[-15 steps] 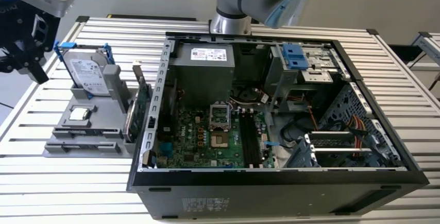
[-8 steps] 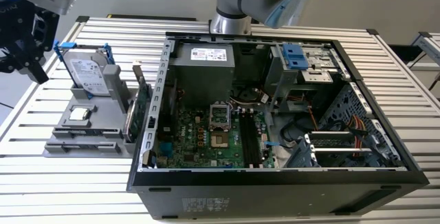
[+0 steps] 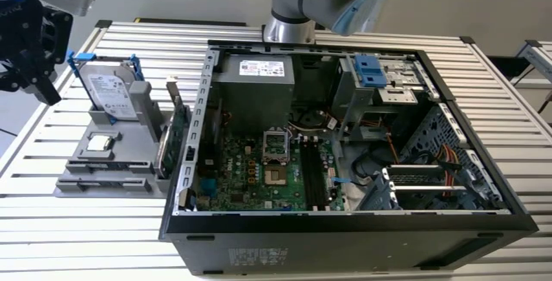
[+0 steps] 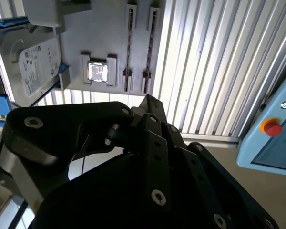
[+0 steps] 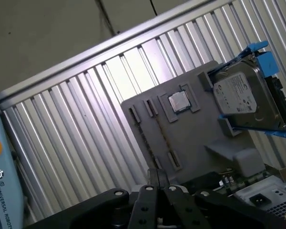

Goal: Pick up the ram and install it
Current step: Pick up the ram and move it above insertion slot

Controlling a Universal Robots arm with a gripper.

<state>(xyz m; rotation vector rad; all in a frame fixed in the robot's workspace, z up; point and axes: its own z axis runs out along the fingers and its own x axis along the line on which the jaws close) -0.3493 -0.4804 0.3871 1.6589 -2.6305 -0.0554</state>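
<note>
Ram (image 5: 162,136) edge-on, mostly sunk in holder (image 5: 200,133).

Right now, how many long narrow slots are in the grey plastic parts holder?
2, side by side beside the small square silver chip, away from the silver boxy hard drive: the nearer slot and the farther slot. Others may be hidden.

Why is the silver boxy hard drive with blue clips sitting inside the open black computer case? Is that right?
No. The silver boxy hard drive stands on the grey holder tray beside the open black computer case, not inside it, as the exterior view shows.
</note>
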